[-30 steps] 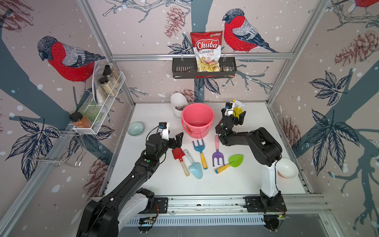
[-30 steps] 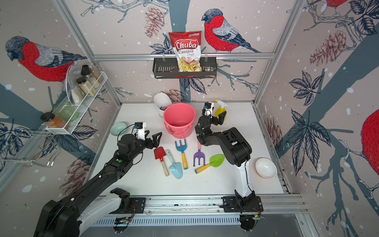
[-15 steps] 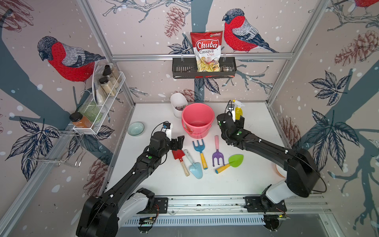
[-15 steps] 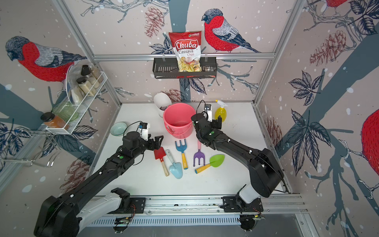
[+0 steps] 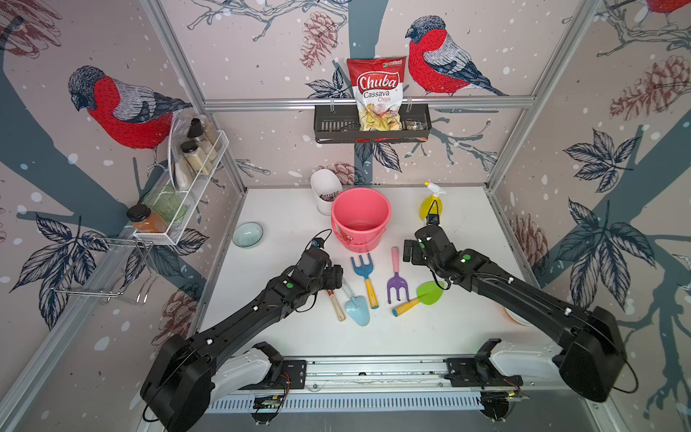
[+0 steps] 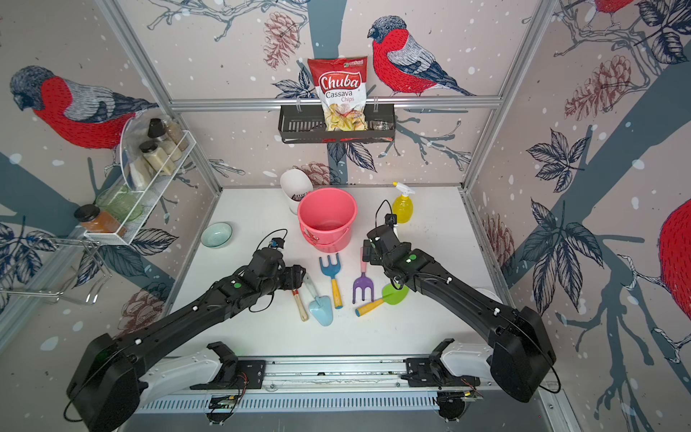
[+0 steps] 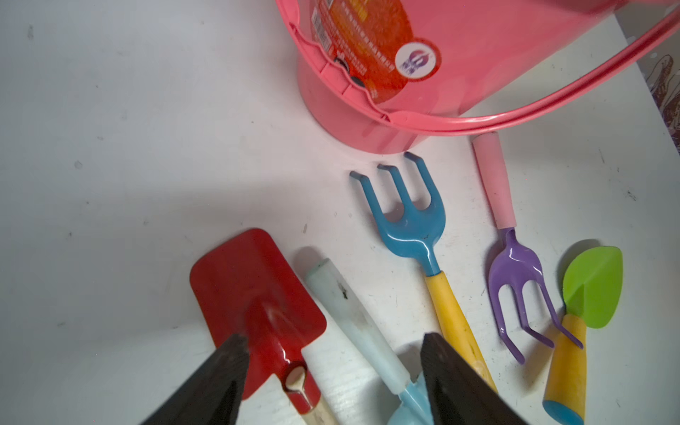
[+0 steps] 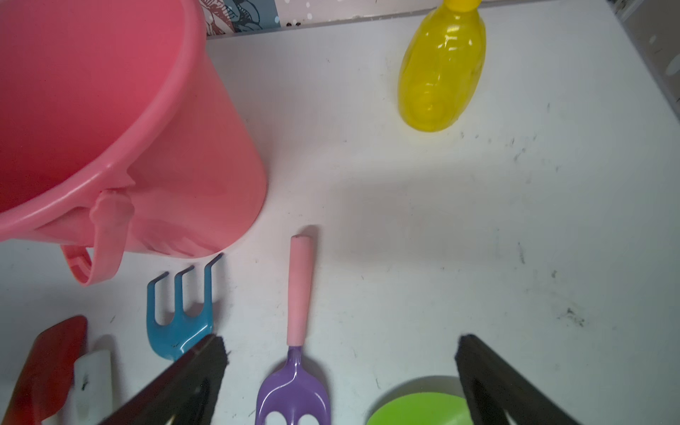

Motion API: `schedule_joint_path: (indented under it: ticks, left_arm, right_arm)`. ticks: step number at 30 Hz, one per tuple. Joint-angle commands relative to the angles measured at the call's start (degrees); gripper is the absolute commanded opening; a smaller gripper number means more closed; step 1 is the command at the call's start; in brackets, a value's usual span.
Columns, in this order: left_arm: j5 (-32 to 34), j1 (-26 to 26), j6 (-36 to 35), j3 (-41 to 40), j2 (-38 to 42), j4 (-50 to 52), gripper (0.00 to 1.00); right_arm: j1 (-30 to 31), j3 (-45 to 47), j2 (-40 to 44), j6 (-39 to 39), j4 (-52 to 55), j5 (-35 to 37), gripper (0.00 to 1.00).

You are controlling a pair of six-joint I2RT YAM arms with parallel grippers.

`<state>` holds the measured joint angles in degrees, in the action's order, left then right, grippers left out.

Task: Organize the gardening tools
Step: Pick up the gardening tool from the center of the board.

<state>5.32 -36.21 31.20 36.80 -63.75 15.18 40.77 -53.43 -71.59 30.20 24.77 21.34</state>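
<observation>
Five tools lie in a row in front of the pink bucket (image 5: 351, 239): red shovel (image 7: 250, 287), light-blue trowel (image 5: 357, 308), blue fork (image 5: 362, 267), purple rake (image 5: 396, 284) and green spade (image 5: 430, 293). A yellow spray bottle (image 5: 430, 205) stands upright at the back right. My left gripper (image 7: 335, 342) is low over the shovel, open, its jaws either side of the shovel's neck and the trowel's handle. My right gripper (image 8: 342, 344) hangs open above the rake's pink handle, holding nothing.
A white cup (image 5: 325, 187) stands behind the bucket. A teal bowl (image 5: 247, 234) sits at the left edge. A white bowl (image 6: 490, 295) shows partly under my right arm. A wire rack (image 5: 187, 175) and a black shelf (image 5: 374, 127) hang on the walls.
My left gripper has come down over the red shovel and its jaws have narrowed. My right arm has drawn back and moved from the spray bottle to above the purple rake.
</observation>
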Motion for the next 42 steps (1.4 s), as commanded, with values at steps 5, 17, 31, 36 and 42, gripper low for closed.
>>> schedule_joint_path:
  ticks: [5, 17, 31, 36, 42]
  left_arm:
    - [3.4, -3.7, 14.4, 1.8, -1.3, 12.2, 0.63]
    - [-3.8, -3.9, 18.4, -0.1, -8.4, 9.5, 0.68]
    - [-3.5, -3.8, 19.8, 0.2, -16.6, 6.5, 0.45]
    - [-2.5, -3.8, 20.1, 0.5, -16.8, 6.9, 0.13]
    - [-0.1, -3.7, 21.8, 0.1, -14.4, 8.9, 0.0]
  right_arm:
    - [-2.5, 2.6, 4.7, 2.7, 1.8, -9.7, 1.0]
    - [-3.8, 3.9, 6.6, 2.7, 2.2, -11.3, 1.0]
    - [-6.0, 6.6, 9.1, 2.5, 1.3, -11.9, 1.0]
    - [-6.5, 7.5, 8.8, 2.5, 0.8, -12.8, 1.0]
    - [-6.5, 8.1, 8.2, 2.3, 0.1, -14.1, 1.0]
